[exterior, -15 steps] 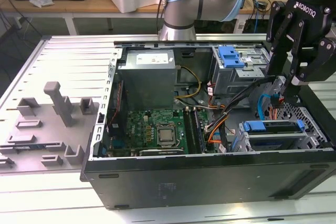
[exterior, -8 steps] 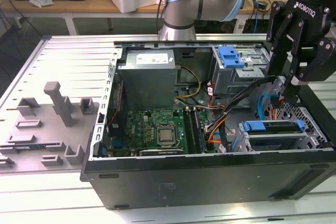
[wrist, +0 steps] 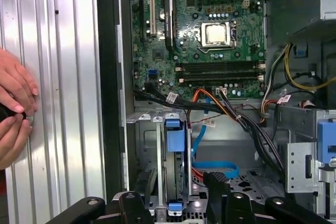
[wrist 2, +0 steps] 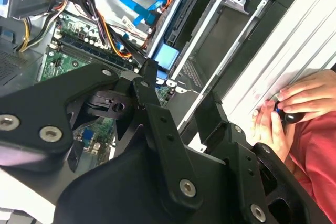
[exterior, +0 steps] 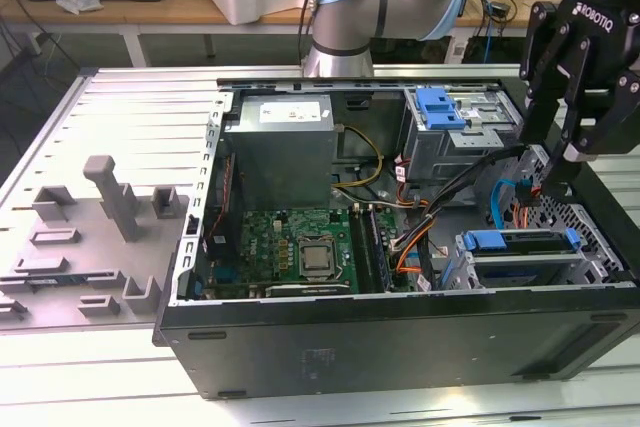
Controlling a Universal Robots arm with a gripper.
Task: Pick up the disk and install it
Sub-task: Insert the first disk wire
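Showing tool [wrist: 178, 182] spread and empty, poised over drive cage [exterior: 452, 265]. Showing disk [exterior: 520, 243] lodged in that cage (blue frame uppermost), seemingly home. Best handled by keeping tool square above cage, clear of cable bundle [exterior: 440, 197]; worth avoiding any brush against blue frame.

Top of case [exterior: 400, 347] open, free air above where gripper [wrist: 178, 179] hangs. Cable bundle [wrist: 236, 119] crosses btwn board [wrist: 157, 51] & drive cage [wrist: 157, 156]; blue cable [wrist: 215, 167] loops beside cage. Person's hands [wrist: 16, 87] on surface [wrist: 63, 51] just outside case wall.
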